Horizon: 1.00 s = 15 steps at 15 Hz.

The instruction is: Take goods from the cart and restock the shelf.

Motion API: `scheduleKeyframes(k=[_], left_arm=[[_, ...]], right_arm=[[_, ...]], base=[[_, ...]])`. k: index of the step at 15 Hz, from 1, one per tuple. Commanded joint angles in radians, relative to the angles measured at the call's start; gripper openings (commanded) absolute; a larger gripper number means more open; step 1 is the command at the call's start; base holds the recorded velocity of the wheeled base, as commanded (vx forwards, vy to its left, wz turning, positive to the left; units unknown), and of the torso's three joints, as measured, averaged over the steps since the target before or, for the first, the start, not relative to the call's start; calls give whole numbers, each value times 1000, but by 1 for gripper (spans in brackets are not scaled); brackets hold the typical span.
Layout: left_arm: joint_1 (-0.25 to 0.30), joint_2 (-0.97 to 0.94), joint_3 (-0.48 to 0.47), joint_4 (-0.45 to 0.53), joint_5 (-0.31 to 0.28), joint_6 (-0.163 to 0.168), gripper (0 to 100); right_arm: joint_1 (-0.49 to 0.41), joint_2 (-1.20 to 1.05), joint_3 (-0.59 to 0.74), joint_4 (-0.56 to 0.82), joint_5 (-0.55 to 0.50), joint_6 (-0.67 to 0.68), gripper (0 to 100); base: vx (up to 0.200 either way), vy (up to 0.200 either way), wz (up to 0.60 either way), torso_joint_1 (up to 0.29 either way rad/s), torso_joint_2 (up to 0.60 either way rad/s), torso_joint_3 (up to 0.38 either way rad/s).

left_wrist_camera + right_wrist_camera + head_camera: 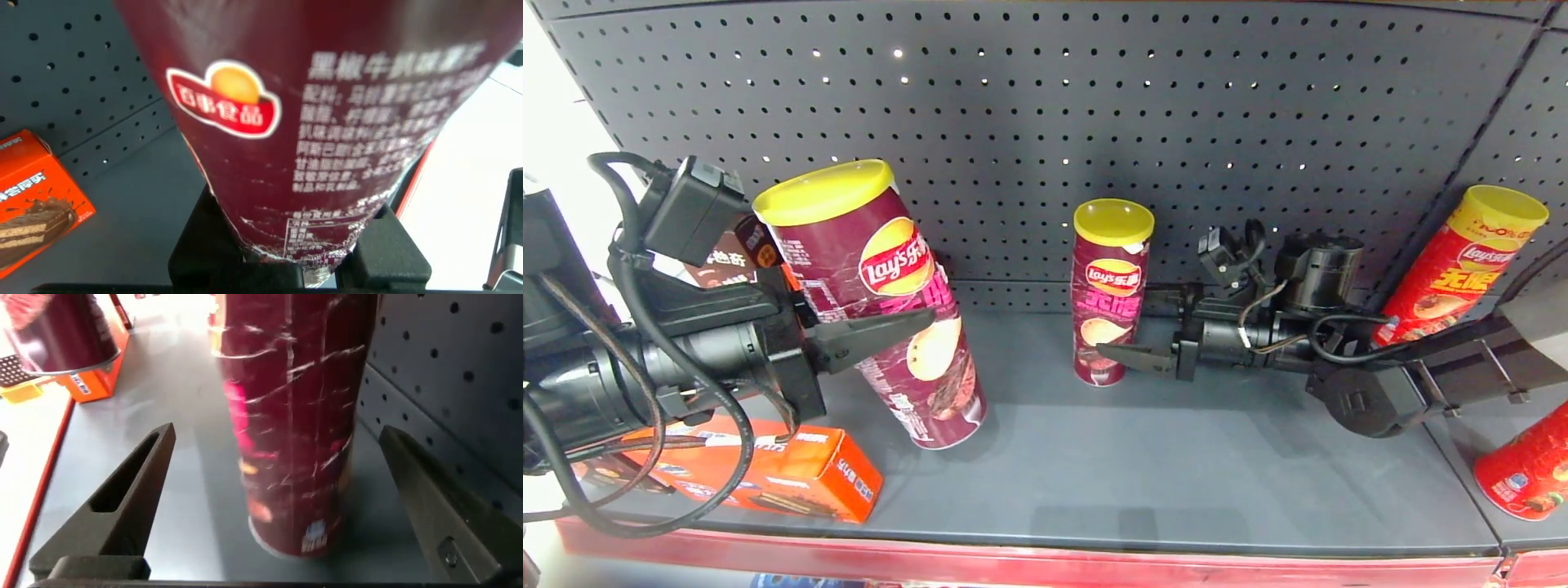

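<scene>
A tall maroon chips can [882, 302] with a yellow lid is tilted over the left part of the grey shelf [1176, 474], lid leaning left, its base close to the shelf surface. My left gripper [890, 314] is shut on its middle; the left wrist view has the can [327, 122] up close. A second maroon chips can [1107, 294] stands upright near the pegboard. My right gripper [1127, 322] is open, coming in from the right, one finger on each side of that can [294, 425] low down. Both fingers [122, 506] stand apart from it.
An orange biscuit box [800, 474] lies at the shelf's front left. A red chips can [1462, 261] leans at the back right, and another red can [1527, 474] lies lower right. The pegboard [1094, 98] closes the back. Bare shelf lies between and in front of the maroon cans.
</scene>
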Motion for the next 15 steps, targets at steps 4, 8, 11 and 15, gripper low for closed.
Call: scheduleKeyframes(k=[4, 8, 11, 15], left_arm=[[0, 3, 5, 0, 17, 0, 0], [2, 2, 13, 2, 17, -1, 0], [2, 2, 19, 0, 17, -1, 0], [2, 0, 21, 0, 17, -1, 0]], right_arm=[[23, 104, -104, -6, 13, 3, 100], [34, 154, -153, -12, 41, 3, 100], [39, 160, -159, -33, 51, 14, 0], [39, 128, -148, -33, 48, 14, 0]], base=[[0, 0, 0, 0, 0, 0], [0, 0, 0, 0, 0, 0], [0, 0, 0, 0, 0, 0], [0, 0, 0, 0, 0, 0]])
